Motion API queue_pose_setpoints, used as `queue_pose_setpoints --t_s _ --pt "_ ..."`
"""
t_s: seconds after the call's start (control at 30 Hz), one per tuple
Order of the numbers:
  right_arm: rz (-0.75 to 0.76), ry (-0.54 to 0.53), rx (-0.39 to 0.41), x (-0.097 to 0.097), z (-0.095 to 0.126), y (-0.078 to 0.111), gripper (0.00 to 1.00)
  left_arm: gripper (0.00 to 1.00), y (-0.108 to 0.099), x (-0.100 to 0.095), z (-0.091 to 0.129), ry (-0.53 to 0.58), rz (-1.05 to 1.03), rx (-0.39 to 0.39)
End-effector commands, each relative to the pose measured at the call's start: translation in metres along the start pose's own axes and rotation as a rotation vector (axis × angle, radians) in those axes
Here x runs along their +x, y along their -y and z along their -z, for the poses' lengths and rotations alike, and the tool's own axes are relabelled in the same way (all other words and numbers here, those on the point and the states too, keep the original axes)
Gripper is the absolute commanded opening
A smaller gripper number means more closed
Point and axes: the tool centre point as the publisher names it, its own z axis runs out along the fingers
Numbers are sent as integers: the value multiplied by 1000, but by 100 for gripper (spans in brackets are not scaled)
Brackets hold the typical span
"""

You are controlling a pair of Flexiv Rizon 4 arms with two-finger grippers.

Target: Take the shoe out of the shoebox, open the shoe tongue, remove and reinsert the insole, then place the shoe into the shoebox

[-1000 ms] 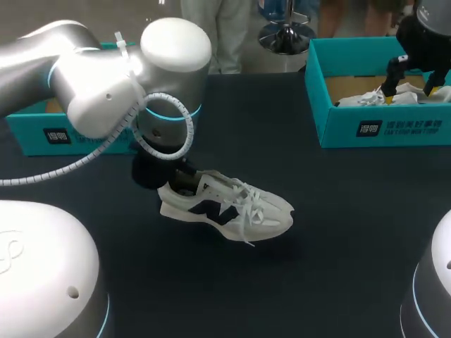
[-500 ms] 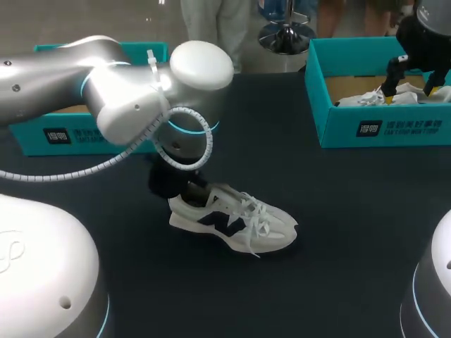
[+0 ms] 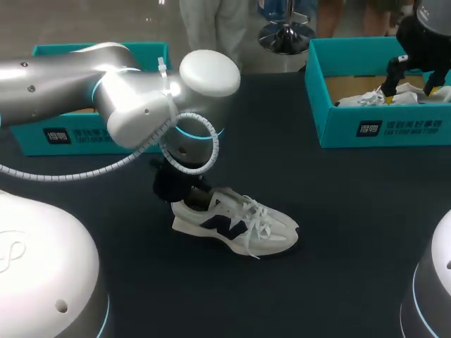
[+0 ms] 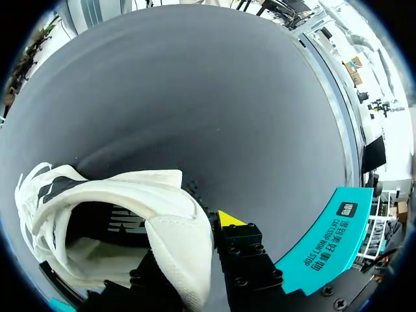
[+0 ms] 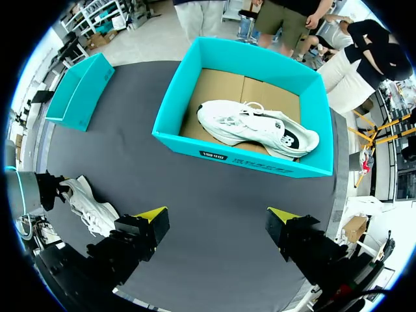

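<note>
While left jaws pinch shoe point(image 3: 236, 225) heel | right jaws spread by shoebox point(image 3: 409, 130) | label printed white

A wide, dark grey table point(image 3: 352, 232) with a matte top. At the table's far left corner sits a teal cardboard box point(image 3: 28, 141), brown inside, a small dark label on the wall facing the table's near edge

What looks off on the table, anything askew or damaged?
Nothing damaged or spilled. The shoe sits sole-down with the left tool at its heel. Its laces lie loose and trail over the side. A second shoe lies in the box, which seems normal here.
</note>
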Motion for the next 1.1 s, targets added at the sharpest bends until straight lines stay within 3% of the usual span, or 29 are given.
queue_pose_setpoints --t_s 0.03,0.13,0.23,0.27,0.33,0.73,1.0,1.1 --pt "0 1 1 0 0 -1 100 0 -1 -1 -1 2 -3 1" --pt "0 1 1 0 0 -1 100 37 0 -1 -1 10 -9 4" --pt "0 1 1 0 0 -1 100 56 5 2 4 20 -5 0" --pt "0 1 1 0 0 -1 100 80 7 3 7 34 7 -8" --pt "0 1 1 0 0 -1 100 98 9 5 12 44 16 -13" --pt "0 1 1 0 0 -1 100 100 12 21 58 199 283 -6" --pt "0 1 1 0 0 -1 100 100 15 41 77 279 530 65" --pt "0 1 1 0 0 -1 100 100 15 49 79 324 611 134"
